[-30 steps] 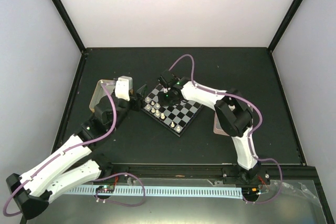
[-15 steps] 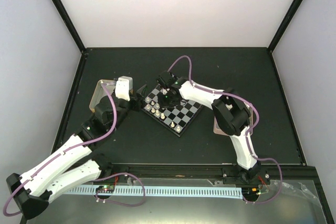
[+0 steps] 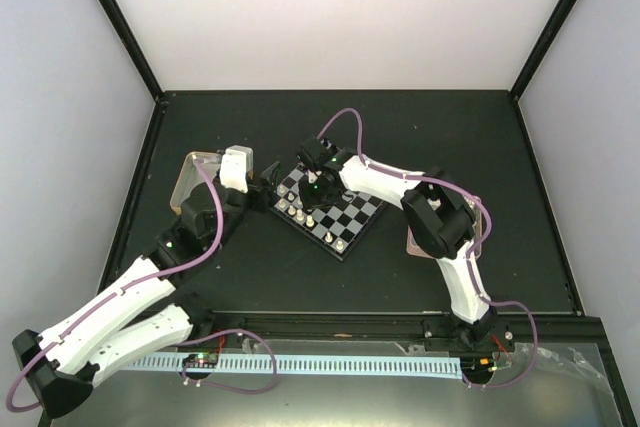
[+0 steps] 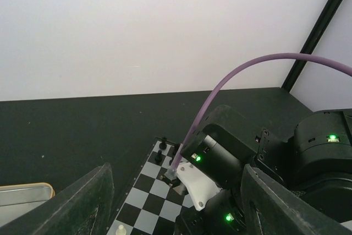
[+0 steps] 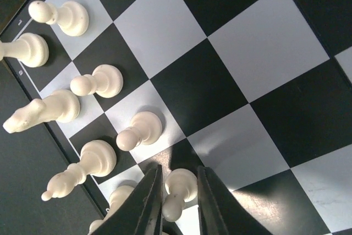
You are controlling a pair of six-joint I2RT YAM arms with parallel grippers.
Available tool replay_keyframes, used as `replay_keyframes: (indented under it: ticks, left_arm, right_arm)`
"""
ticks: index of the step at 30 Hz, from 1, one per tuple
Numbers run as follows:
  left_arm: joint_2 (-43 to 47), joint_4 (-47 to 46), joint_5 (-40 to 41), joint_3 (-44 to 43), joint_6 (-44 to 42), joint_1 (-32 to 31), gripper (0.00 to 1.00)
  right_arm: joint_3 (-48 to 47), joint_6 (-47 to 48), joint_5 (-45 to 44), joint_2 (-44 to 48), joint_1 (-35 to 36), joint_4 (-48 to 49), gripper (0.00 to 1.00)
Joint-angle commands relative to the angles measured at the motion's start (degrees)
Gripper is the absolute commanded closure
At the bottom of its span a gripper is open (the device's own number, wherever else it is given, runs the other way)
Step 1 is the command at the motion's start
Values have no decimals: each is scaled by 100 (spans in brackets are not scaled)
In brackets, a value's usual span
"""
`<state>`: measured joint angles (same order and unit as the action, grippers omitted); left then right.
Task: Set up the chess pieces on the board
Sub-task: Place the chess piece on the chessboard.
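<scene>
Board [image 3: 357, 215], centre of the top view, set as a diamond on the dark table: black and pale grey checks, with cream pieces along its lower-left edge. My right arm reaches in from the lower right, and my right gripper [image 3: 315, 183] hangs over the board's upper-left part. My left gripper [image 3: 264, 181] waits just beside the board's left corner, jaws spread wide and holding nothing. In the right wrist view, a knight [image 5: 44, 112], a bishop [image 5: 82, 167] and several pawns stand at the left of the frame. At the bottom centre my two fingers flank one cream pawn [image 5: 179, 190], which stands upright on a square next to another pawn [image 5: 140, 130]. The jaws are nearly together. Whether they press on it or only bracket it, I cannot tell.

Step in hand, as I judge it: seating this pawn in the pawn row. The next move calls for parting the jaws only slightly and rising straight up, so that the close neighbours are not brushed.
</scene>
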<state>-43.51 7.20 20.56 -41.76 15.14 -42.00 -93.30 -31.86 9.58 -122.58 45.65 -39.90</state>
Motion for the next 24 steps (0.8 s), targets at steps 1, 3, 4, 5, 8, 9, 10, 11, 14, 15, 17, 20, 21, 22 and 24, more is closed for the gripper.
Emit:
replay_keyframes:
  ticks: [1, 3, 4, 5, 8, 9, 10, 11, 14, 15, 17, 20, 21, 22, 24]
  left_arm:
    - [19, -120, 69, 11, -72, 43, 35]
    - [9, -122, 65, 10, -74, 37, 35]
    - [-2, -123, 56, 6, -65, 42, 35]
    - [0, -123, 54, 5, -71, 42, 35]
    - [9, -114, 54, 2, -79, 42, 35]
    - [9, -114, 54, -6, -81, 43, 34]
    - [17, -109, 60, -4, -81, 43, 34]
    - [25, -110, 62, -7, -89, 43, 35]
    - [43, -105, 76, 5, -91, 40, 35]
    - [52, -98, 75, -1, -90, 42, 35]
    - [45, -111, 75, 8, -98, 36, 35]
    - [27, -143, 117, 48, -64, 42, 35]
    - [22, -171, 109, 65, -54, 42, 35]
    - [14, -197, 91, 71, -47, 48, 35]
    - [2, -222, 40, 71, -39, 59, 35]
  right_arm:
    - [-103, 8, -31, -23, 35, -54, 77]
    - [-137, -19, -68, 2, 29, -38, 75]
    - [-173, -37, -77, 10, 26, -50, 74]
    - [-196, -64, -96, 21, 28, -48, 73]
    - [-204, -137, -36, 128, 26, 33, 72]
    - [-196, -171, -28, 173, 26, 47, 71]
    - [-188, -191, -39, 237, 24, 66, 71]
    - [-169, -230, -56, 317, 20, 74, 70]
    - [95, -371, -159, 737, -39, 241, 69]
    - [259, -420, -221, 948, -91, 334, 69]
    - [606, -515, -580, 1401, -206, 438, 70]
    - [1176, -616, -1390, 2152, -406, 402, 70]
    - [1371, -639, -1561, 2382, -502, 397, 71]
    - [1590, -665, -1746, 2642, -612, 383, 71]
    - [2119, -731, -2146, 3139, -832, 335, 71]
